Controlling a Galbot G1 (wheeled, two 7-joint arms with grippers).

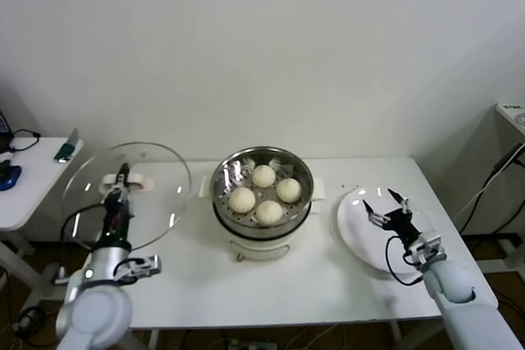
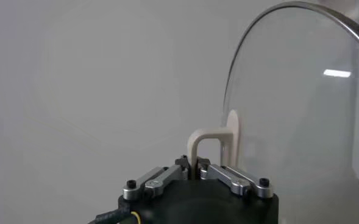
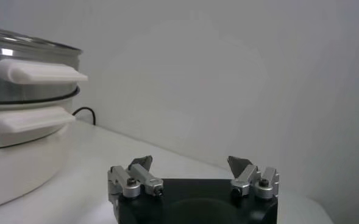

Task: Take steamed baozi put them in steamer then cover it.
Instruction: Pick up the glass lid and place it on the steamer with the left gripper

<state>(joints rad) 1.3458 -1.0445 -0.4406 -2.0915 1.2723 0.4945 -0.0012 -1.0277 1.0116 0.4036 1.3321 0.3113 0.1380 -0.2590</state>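
Our left gripper (image 1: 123, 176) pinches the cover (image 1: 127, 195) by its handle, holding it up left of the steamer (image 1: 262, 192), which seems to hold four baozi (image 1: 264, 191). Our right gripper (image 1: 384, 201) hangs spread over the plate (image 1: 354, 227).

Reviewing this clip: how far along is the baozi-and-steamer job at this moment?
Done: all four baozi sit in the steamer, and the white plate is bare. In hand: the left gripper is shut on the handle of the glass cover, holding it tilted, off to the steamer's left. The right gripper hangs open over the plate. Left: carry the cover across and set it on the steamer.
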